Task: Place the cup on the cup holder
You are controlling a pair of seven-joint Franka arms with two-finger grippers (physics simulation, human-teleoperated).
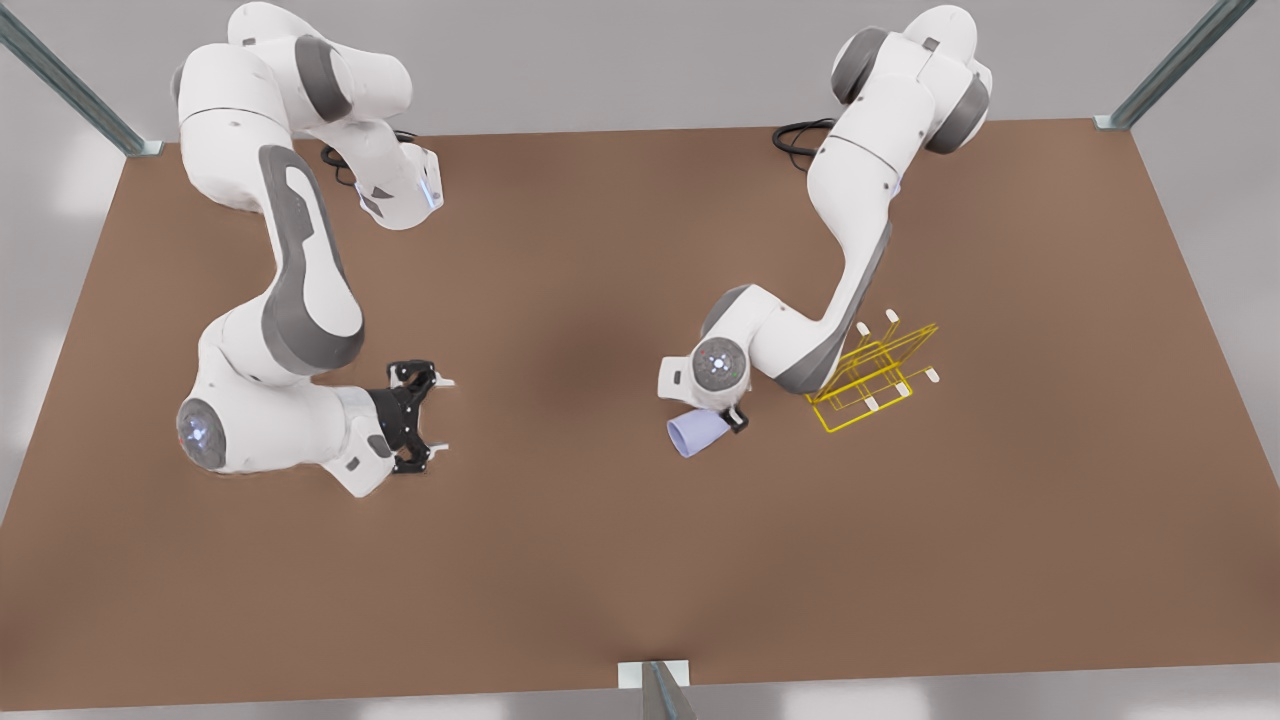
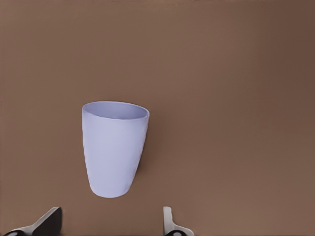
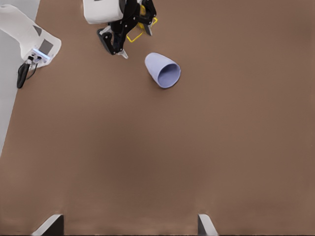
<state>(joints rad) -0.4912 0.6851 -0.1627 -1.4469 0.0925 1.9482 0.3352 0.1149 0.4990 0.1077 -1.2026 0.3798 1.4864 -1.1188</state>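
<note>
smooth tapered cup [image 2: 114, 149] — on its side, matte table [image 1: 560, 560]

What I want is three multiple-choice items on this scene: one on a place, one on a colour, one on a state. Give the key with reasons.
1. The cup holder stands:
A) at the front view's left
B) at the front view's right
C) dead centre

2. Its wire is:
A) red
B) green
C) yellow

3. The cup is:
A) standing upright
B) lying on its side
C) hung on a prong

Key:
1 B: it sits just beyond the arm whose open left pincer is by the cup, while the right pincer waits open at the front view's left.
2 C: the frame is yellow.
3 B: its mouth faces sideways and nothing grips it.
</note>
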